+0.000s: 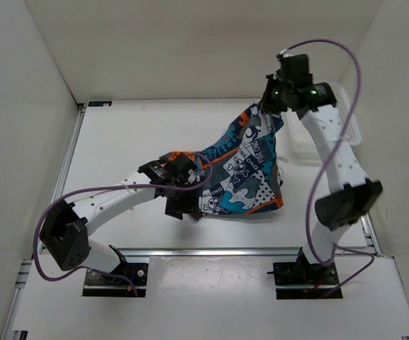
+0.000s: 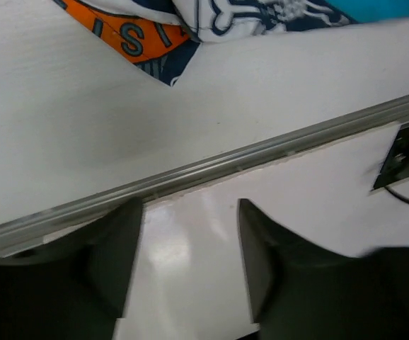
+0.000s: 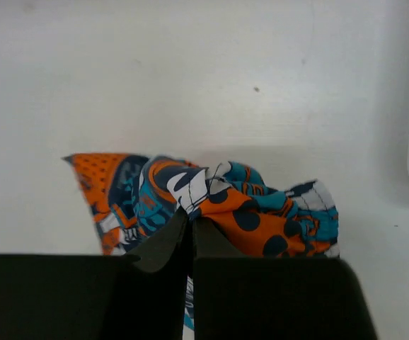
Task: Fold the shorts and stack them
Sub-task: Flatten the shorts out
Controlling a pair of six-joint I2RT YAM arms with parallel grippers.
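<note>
— So, what is the right claw (image 3: 190,218) doing?
— It is clenched on a bunched corner of the shorts (image 1: 243,170). The corner is held up at the far right, near the basket (image 1: 346,124).
— And the left claw (image 2: 190,205)?
— Released. Its jaws are apart with nothing between them, low over the table (image 1: 127,134) at the cloth's near-left edge. The hem lies just beyond its fingertips, not touching.
— How do the shorts look?
— They slant from the raised corner down to mid-table, crumpled. The print is busy with teal, orange, white and dark grey, with round emblems.
</note>
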